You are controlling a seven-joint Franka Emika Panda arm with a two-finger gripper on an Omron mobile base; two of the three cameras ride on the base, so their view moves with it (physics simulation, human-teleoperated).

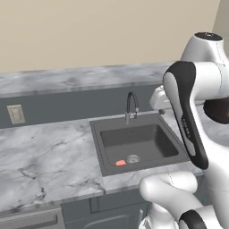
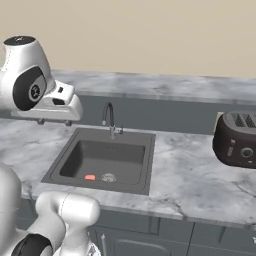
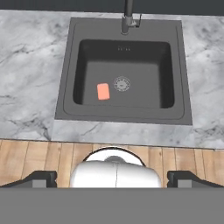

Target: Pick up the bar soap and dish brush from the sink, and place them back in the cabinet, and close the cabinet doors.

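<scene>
The dark grey sink [image 3: 65, 87] is set into the marble counter, with a dark arched faucet [image 3: 128, 19] at its back rim. On the basin floor lies the salmon bar soap [image 3: 103, 91] [image 1: 120, 163] [image 2: 90, 177], flat and just left of the round metal drain [image 3: 122, 83]. My gripper [image 3: 113, 178] [image 2: 54, 121] hangs high above the sink's front edge and looks straight down. Its fingertips [image 3: 41, 178] stand wide apart with nothing between them, so it is open. The dish brush, the cabinet and the cabinet doors are out of my hand camera's view.
A dark toaster [image 2: 237, 139] stands on the counter right of the sink. A wall outlet [image 1: 16, 114] sits in the dark backsplash at the left. Marble counter [image 1: 44, 152] spreads on both sides. Wooden floor [image 3: 26, 157] lies below the counter's front edge.
</scene>
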